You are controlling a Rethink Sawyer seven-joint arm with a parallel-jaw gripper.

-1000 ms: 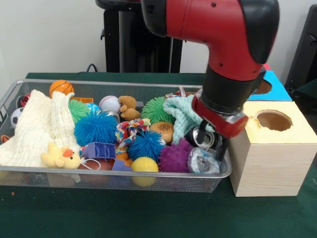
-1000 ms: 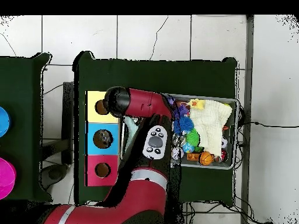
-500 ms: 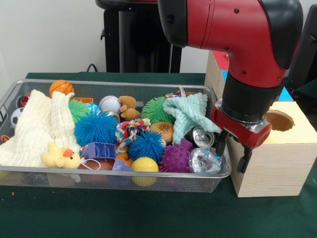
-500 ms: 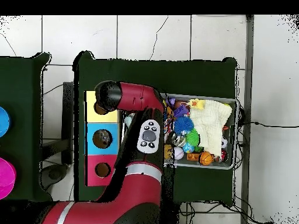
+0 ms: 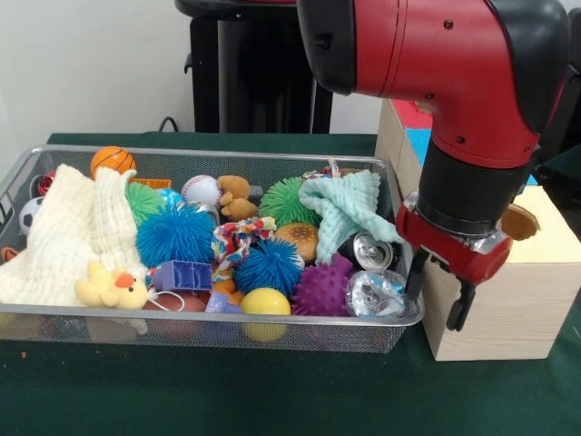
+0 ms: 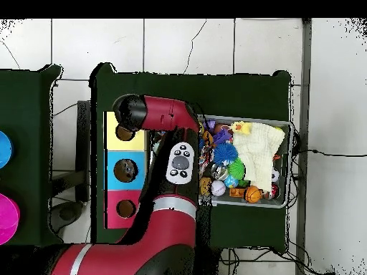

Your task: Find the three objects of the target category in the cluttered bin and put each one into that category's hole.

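The gripper (image 5: 440, 291) hangs in front of the near face of the wooden box (image 5: 508, 300), just right of the wire bin (image 5: 182, 331), with its two dark fingers (image 5: 460, 307) spread apart and nothing between them. The box's yellow top has a round hole (image 5: 517, 221), partly hidden behind the red and black arm (image 5: 454, 82). In the overhead view the arm's end (image 6: 129, 113) sits over the yellow panel (image 6: 127, 140), with a blue panel (image 6: 125, 170) and a red panel (image 6: 125, 209) beside it, each showing a hole. Inside the bin, at its right end, a drink can (image 5: 368, 250) lies on its side with its top facing out, and a crumpled clear plastic bottle lies just in front of it against the near rim. A mint green cloth (image 5: 345, 207) drapes over the can's far side. To the left lie a purple spiky ball (image 5: 318, 289), a blue spiky ball (image 5: 266, 263), a yellow ball (image 5: 265, 304), a toy burger (image 5: 298, 238) and a green spiky ball (image 5: 283, 200). Further left are a large blue spiky ball (image 5: 175, 234), a cream cloth (image 5: 68, 232), a yellow duck (image 5: 111, 286), a small basketball (image 5: 113, 161), a baseball (image 5: 201, 189) and a brown bear (image 5: 236, 196).
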